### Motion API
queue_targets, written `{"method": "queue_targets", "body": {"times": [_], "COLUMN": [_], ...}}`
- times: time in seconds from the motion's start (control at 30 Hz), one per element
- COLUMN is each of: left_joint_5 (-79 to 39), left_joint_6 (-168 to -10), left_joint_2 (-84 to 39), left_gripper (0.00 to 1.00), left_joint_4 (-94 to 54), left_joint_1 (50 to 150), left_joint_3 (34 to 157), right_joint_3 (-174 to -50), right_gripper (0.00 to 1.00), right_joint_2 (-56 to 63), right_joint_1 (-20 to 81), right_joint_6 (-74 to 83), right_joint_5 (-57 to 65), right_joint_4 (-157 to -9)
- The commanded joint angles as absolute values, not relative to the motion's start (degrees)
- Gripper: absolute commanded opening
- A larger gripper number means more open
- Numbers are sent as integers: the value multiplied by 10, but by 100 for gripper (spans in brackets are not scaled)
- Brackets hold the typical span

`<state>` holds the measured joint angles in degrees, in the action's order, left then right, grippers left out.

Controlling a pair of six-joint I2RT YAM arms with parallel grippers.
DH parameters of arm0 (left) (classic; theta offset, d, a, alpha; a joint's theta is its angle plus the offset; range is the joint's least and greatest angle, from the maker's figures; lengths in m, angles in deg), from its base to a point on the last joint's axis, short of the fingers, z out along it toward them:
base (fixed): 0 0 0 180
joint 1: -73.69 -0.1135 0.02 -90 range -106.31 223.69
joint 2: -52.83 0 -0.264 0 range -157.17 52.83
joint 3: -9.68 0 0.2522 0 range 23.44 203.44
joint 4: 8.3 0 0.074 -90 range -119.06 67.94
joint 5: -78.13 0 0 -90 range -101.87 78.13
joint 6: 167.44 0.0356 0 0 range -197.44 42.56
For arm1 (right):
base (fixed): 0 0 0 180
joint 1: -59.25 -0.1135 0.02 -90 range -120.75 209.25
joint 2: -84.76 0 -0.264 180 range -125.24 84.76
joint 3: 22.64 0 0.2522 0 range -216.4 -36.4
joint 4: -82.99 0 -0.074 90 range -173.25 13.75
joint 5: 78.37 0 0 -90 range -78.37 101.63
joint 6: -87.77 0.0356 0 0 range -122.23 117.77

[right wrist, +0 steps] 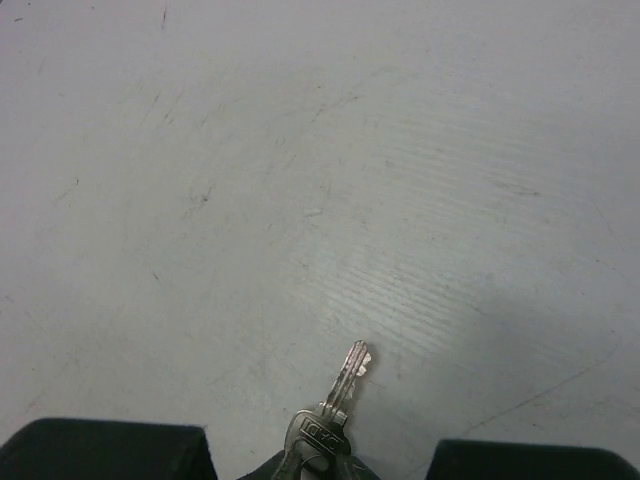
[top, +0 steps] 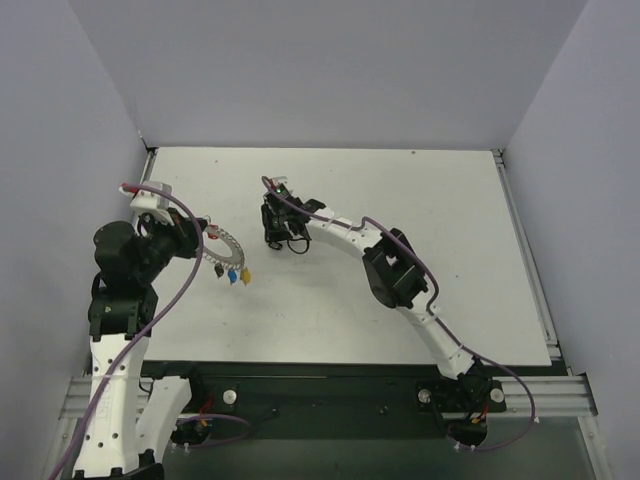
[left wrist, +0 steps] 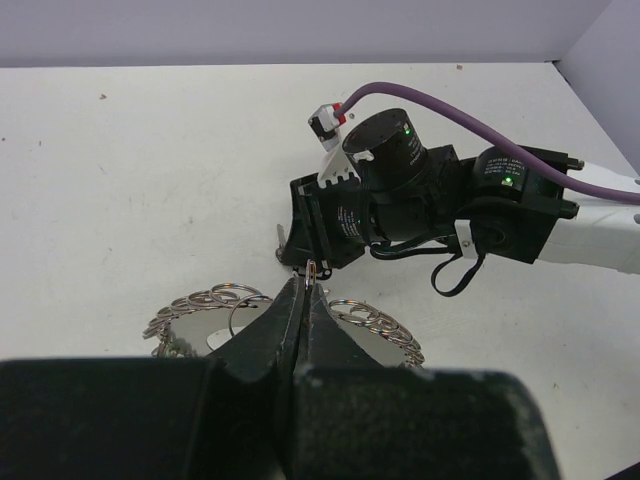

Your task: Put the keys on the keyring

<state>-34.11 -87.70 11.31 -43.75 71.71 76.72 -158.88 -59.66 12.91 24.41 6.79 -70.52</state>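
White tabletop (top: 450, 200) fills my views. My left gripper (left wrist: 304, 292) pinches the keyring (left wrist: 205, 300), I think; my right gripper (right wrist: 322, 468) is closing on a key (right wrist: 345, 385) by its head.

The left gripper (left wrist: 303, 292) hides the keyring's (left wrist: 205, 300) near arc; in the right wrist view, the bottom edge crops the key's (right wrist: 347, 385) head.

A white, faintly scuffed counter (top: 480, 250) stands enclosed on three sides by plain pale grey walls (top: 330, 70), under even light.
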Motion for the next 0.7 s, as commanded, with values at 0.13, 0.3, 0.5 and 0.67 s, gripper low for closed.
{"method": "queue_targets", "body": {"times": [0.13,0.3,0.5,0.67], "left_joint_5": [-364,-372,-375,-373], "left_joint_6": [-878,-881,-884,-888], "left_joint_2": [133,138,147,149], "left_gripper": [0,0,0,0], "left_joint_4": [-388,-390,-390,-395], "left_joint_1": [714,714,715,715], "left_joint_3": [779,779,771,774], "right_joint_3": [-1461,-1386,-1292,-1324], "right_gripper": [15,13,12,13], "right_joint_2": [-512,-459,-403,-398], "right_joint_1": [144,143,140,139], "right_joint_6": [286,292,285,272], "right_joint_5": [41,37,39,18], "right_joint_4": [-685,-687,-721,-739]}}
